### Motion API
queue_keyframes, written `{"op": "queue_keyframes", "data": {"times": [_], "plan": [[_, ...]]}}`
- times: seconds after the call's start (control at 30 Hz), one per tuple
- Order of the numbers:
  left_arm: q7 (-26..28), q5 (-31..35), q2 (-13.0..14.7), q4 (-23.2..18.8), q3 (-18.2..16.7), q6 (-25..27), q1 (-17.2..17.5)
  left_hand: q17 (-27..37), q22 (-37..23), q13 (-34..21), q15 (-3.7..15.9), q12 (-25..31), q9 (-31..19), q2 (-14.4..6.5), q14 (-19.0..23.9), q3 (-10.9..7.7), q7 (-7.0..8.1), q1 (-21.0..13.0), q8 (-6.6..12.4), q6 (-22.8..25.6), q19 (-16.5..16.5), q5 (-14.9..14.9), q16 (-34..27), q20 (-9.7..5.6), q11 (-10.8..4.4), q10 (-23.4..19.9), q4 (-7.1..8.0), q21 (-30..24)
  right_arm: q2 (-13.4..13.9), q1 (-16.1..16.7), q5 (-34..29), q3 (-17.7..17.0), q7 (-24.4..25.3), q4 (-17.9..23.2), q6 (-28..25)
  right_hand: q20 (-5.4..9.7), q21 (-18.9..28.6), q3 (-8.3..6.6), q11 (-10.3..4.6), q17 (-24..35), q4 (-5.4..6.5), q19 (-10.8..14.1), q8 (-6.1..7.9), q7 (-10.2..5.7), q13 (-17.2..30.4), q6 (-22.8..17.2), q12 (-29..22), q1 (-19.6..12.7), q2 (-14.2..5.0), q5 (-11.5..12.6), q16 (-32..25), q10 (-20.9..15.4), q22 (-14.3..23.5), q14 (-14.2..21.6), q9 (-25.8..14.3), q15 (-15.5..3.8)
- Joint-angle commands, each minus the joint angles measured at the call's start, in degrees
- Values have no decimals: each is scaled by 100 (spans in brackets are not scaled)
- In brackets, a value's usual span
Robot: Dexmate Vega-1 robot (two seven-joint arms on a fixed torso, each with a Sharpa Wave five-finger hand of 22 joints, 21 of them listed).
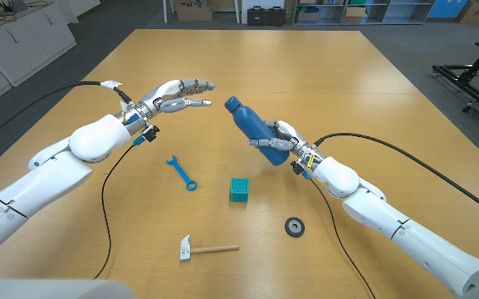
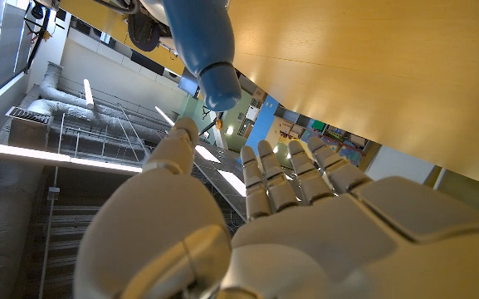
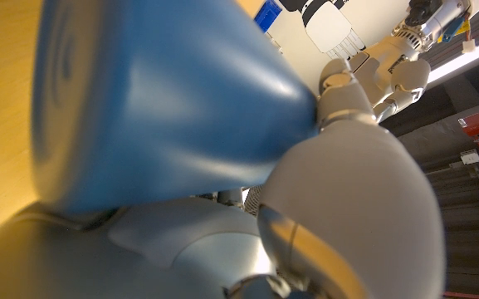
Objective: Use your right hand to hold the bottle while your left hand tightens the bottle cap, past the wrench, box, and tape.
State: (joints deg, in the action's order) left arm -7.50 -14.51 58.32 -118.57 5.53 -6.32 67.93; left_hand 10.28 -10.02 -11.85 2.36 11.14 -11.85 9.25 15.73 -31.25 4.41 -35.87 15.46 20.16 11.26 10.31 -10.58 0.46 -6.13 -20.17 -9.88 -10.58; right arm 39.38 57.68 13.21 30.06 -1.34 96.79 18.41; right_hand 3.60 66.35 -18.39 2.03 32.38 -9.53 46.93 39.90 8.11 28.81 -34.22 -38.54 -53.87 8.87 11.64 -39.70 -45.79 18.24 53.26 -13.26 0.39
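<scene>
R hand grips blue bottle round lower body, held tilted above table, cap end toward L hand. L hand open, fingers spread, near cap, not touching. Wrench, teal box, tape, hammer on table nearer robot.

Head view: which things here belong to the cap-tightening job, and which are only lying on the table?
Job: blue bottle, its cap, right hand holding it, left hand open near the cap.
Lying about: wrench, teal box, tape roll, hammer.
</scene>
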Motion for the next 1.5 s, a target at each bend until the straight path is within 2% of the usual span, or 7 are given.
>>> {"op": "queue_keyframes", "data": {"times": [0.03,0.23,0.5,0.9,1.07,1.13,1.5], "plan": [[-344,-137,222,93,291,64,-413,11,-6,-16,428,28,-20,-22,3,25,-8,-64,-11,2,39,-33,-3,66,62,-42,8,-8,54,30,-136,-10,69,132,84,941,33,-133,-1222,25,73,159,50,-1168,10,-1500,4,-1588,-1603,-2,8,-1278,4,841,-21,-1272],[-416,-146,141,216,557,20,-654,12,-6,-17,428,43,-21,-22,38,35,-19,-73,-3,27,60,-34,-22,79,70,-71,8,-21,88,74,-436,13,222,308,68,941,51,-137,-1209,41,72,151,52,-1170,15,-1494,17,-1590,-1600,-3,18,-1291,-1,847,-16,-1271],[-460,-76,19,308,900,30,-975,13,-7,-16,307,-27,-21,-22,25,84,127,-107,-66,-92,65,-38,-29,129,-191,183,12,-34,80,86,-552,69,224,393,34,941,62,-134,-1223,49,76,146,53,-1172,26,-1491,24,-1582,-1594,-4,25,-1289,-4,848,-13,-1264],[-430,-107,-49,337,1101,50,-1162,17,-8,-18,69,-34,-22,-28,20,138,82,-78,-110,-163,69,-44,-37,219,-114,309,37,-41,82,105,-564,98,186,412,25,942,90,-139,-1211,74,80,135,63,-1169,31,-1498,50,-1578,-1595,-4,41,-1300,-13,853,-6,-1264],[-447,-106,-82,380,1205,74,-1250,18,-9,-19,56,-18,-22,-31,21,149,60,-72,-110,-156,69,-44,-39,224,-78,295,41,-42,123,132,-568,79,176,476,21,942,98,-141,-1205,80,79,132,64,-1180,41,-1498,51,-1579,-1595,-4,45,-1307,-15,855,-4,-1266],[-450,-95,-88,389,1242,98,-1287,19,-9,-19,46,9,-24,-35,29,163,45,-68,-108,-140,80,-44,-44,231,40,254,44,-48,142,149,-566,67,177,506,13,942,101,-142,-1212,83,79,130,66,-1180,43,-1502,54,-1579,-1595,-4,47,-1305,-17,856,-3,-1266],[-281,105,6,187,1322,449,-1364,18,-10,-17,2,116,-27,-48,163,195,3,-92,-72,-24,244,-37,-93,402,102,0,37,-101,207,248,-527,-10,212,598,9,942,121,-144,-1221,101,84,123,70,-1182,54,-1499,71,-1571,-1596,-6,57,-1305,-23,862,2,-1262]]}}
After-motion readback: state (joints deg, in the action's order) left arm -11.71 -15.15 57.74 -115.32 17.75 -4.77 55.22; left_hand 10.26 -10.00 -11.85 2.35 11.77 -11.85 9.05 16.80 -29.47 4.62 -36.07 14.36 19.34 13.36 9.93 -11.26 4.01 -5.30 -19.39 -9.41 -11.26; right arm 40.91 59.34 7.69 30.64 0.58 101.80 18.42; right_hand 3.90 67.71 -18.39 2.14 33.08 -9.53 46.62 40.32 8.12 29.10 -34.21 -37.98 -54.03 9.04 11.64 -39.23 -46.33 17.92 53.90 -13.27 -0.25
